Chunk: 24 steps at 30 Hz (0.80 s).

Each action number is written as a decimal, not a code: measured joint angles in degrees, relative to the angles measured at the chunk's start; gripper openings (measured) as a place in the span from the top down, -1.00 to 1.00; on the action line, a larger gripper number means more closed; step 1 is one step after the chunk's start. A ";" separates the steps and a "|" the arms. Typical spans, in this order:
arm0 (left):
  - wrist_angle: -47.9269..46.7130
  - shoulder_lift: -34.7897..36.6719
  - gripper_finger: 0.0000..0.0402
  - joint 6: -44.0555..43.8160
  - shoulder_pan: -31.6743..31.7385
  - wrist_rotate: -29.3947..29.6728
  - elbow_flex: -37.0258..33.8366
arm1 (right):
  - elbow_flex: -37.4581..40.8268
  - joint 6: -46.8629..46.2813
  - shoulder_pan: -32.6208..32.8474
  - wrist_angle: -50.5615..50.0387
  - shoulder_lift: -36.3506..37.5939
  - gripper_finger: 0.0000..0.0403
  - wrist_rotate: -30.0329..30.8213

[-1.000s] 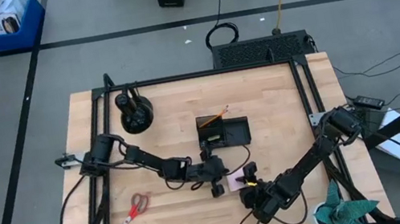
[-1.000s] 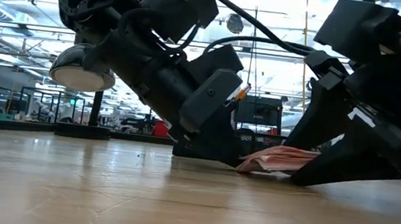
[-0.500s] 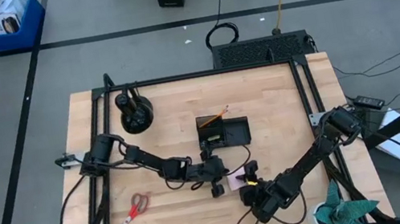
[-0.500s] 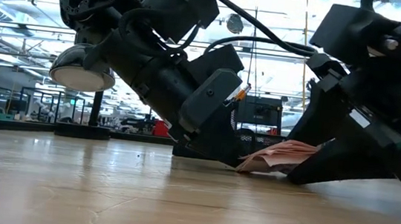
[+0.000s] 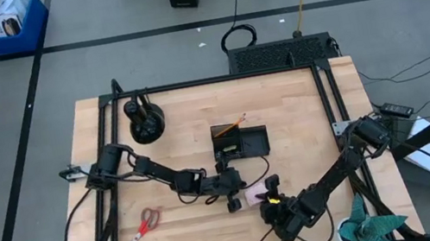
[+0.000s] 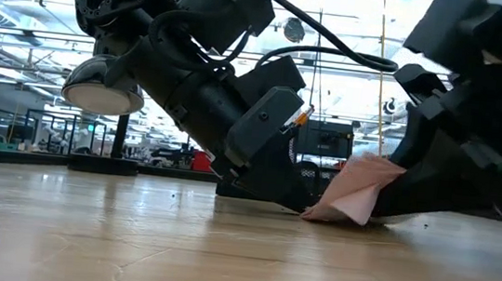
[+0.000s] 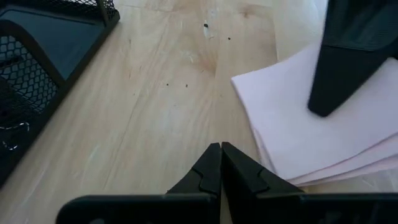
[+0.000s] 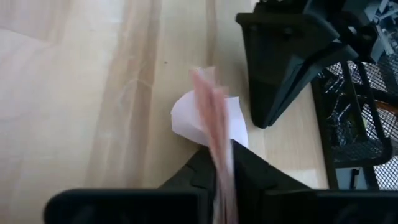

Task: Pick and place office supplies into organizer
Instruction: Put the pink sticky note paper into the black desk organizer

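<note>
The square pink notepad [image 5: 255, 193] stands tipped on the table in front of the organizer [image 5: 240, 141], a low black mesh tray. My right gripper [image 8: 217, 155] comes in from the near right and is shut on the pad. My left gripper [image 7: 221, 149] is shut, its tips down on the wood just beside the pad's left edge. An orange pencil [image 5: 235, 123] lies at the organizer's far edge. Red-handled scissors [image 5: 147, 225] lie flat at the near left. My right gripper pinches the notepad's near-right edge [image 8: 214, 134] between its two fingers, slanting down from the table's near right. The pad is tilted up on edge, its raised corner [image 6: 381, 165] at the fingers and its lower edge [image 6: 332, 215] on the table. My left gripper's shut tips [image 7: 211, 155] rest on the table next to the pad's edge [image 7: 249, 146]; whether they touch it I cannot tell.
A round black dome-shaped object [image 5: 146, 124] stands at the far left. A teal cloth [image 5: 370, 230] lies at the near right corner. A black frame [image 5: 217, 80] runs around the table's edges. Bare wood lies right of the organizer.
My right gripper has shut on the pink notepad. The pad lay flat between the two grippers; now its held edge is lifted and the pad is tipped up, while its lower edge stays on the table by my left gripper.
</note>
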State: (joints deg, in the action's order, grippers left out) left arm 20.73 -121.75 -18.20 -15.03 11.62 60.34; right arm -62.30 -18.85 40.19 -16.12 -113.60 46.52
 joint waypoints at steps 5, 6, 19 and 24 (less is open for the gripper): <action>-0.25 0.00 0.92 0.02 0.00 0.04 0.00 | -0.04 0.59 0.91 -0.27 0.55 0.97 -0.19; -0.33 0.00 0.92 0.03 0.02 0.04 0.00 | -0.28 1.09 0.95 -0.66 0.65 0.97 -0.24; -7.29 0.30 0.92 -0.11 -0.50 0.62 0.17 | -8.59 8.12 -0.64 -17.07 4.95 0.95 9.47; -12.33 2.40 0.92 -0.59 -1.82 2.21 0.04 | -8.59 5.43 -3.76 -25.42 6.14 0.95 12.12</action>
State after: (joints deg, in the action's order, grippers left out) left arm 8.40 -119.35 -18.79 -16.84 13.82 60.38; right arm -70.89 -13.42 36.44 -41.54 -107.46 58.64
